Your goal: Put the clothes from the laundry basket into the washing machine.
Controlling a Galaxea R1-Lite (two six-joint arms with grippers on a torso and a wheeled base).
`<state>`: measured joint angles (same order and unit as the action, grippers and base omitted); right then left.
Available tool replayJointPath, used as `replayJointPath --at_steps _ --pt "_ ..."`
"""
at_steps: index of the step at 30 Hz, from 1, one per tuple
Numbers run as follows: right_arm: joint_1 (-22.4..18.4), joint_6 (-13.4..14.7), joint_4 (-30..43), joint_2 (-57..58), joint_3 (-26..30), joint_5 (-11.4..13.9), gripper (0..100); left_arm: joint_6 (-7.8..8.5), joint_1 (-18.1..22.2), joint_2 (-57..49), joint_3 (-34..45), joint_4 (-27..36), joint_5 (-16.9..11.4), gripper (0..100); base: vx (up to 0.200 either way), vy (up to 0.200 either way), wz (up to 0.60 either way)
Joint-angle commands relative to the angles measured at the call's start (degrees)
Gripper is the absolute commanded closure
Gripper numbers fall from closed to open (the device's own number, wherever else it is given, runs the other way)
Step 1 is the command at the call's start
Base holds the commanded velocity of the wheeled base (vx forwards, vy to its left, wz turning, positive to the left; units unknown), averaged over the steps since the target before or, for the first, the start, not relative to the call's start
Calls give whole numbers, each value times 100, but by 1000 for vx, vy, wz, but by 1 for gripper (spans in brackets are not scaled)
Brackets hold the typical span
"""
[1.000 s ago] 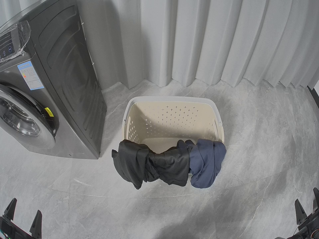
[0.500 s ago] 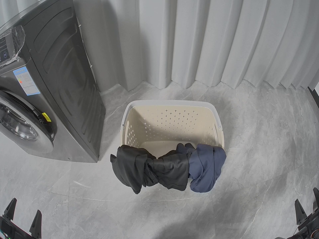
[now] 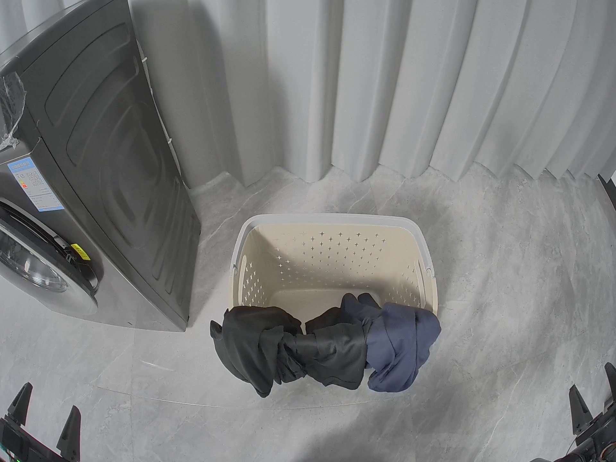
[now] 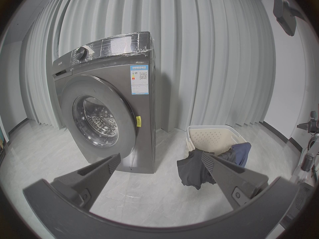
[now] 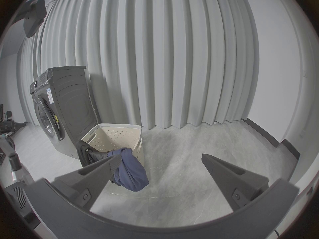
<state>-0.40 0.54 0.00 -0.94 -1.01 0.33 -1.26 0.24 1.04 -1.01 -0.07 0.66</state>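
Observation:
A cream laundry basket (image 3: 330,222) with a grey rim stands on the floor ahead. A black garment (image 3: 282,348) and a dark blue garment (image 3: 398,344) hang over its near rim; the same pair shows as black cloth (image 4: 192,170) and blue cloth (image 5: 131,173) in the wrist views. The grey washing machine (image 3: 90,162) stands to the left, its round door (image 4: 96,120) closed. My left gripper (image 3: 45,412) is low at the near left, open and holding nothing. My right gripper (image 3: 593,396) is low at the near right, open and holding nothing.
White pleated curtains (image 3: 385,65) hang behind the basket and the machine. Grey marble floor (image 3: 526,277) spreads around the basket, with open room on its right and in front. A dark baseboard (image 5: 265,133) runs along the right wall.
The whole head view has shifted: the basket sits lower in the picture and the washing machine further left, so the camera has moved. The clothes keep their places on the basket, and the grippers have moved along with the camera.

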Motion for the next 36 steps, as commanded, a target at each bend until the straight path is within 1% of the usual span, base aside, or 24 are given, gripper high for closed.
replayJointPath --at_steps 1,5,17,20,29,36 --pt "5 8 0 24 101 2 0 -6 2 -77 101 -1 4 0 0 -200 0" --pt "5 8 0 24 101 2 0 3 2 -77 101 -1 4 0 0 -200 0" --pt "-4 -1 0 24 101 2 0 20 2 -77 101 -1 -4 0 0 0 0" --pt "-4 -1 0 24 101 2 0 3 2 -77 101 -1 4 0 0 0 0" --pt "-4 -1 0 24 101 2 0 3 2 -77 101 -10 -4 0 200 0 0" --pt "5 -1 0 24 101 2 0 -6 2 -77 101 -10 -4 0 0 0 0"
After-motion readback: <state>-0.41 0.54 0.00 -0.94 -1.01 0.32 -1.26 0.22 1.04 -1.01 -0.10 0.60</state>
